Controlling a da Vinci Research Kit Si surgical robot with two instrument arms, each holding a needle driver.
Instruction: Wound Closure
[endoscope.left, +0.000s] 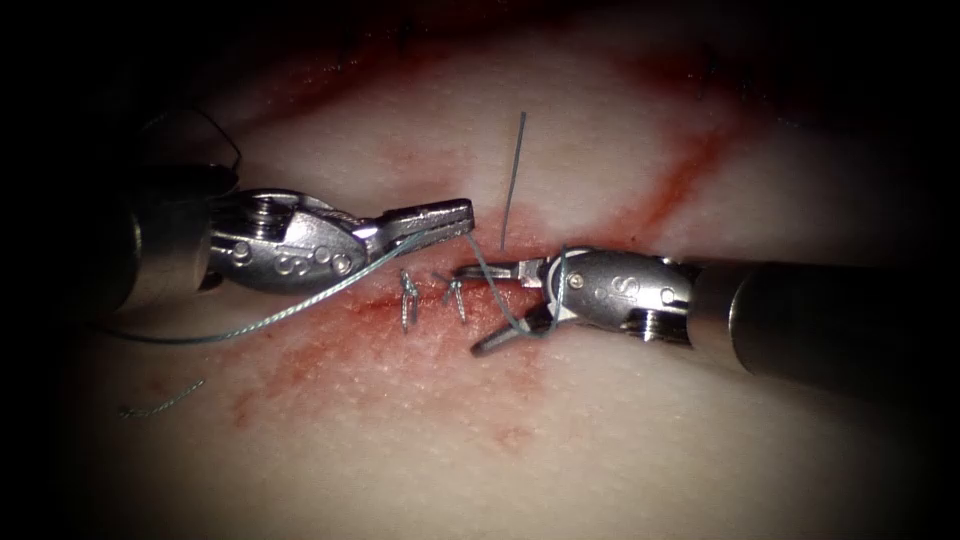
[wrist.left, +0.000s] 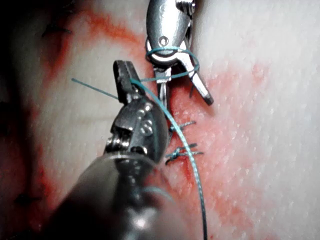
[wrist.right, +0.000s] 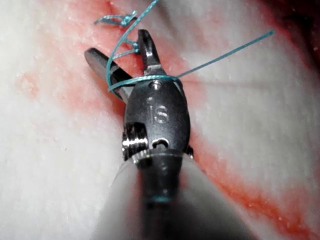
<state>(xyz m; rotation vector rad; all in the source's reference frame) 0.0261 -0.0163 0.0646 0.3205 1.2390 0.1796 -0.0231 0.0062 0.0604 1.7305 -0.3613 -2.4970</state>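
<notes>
The left tool has its jaws pressed together on the thread just above the cut, toward the cut's left side, and the strand trails from those jaws down and away across the tissue. The right tool lies at the cut's right end with its jaws spread and holding nothing, while the thread loops around its wrist behind the jaws. Two tied stitches sit in the cut between the tools, and a free thread tail rises above the cut.
</notes>
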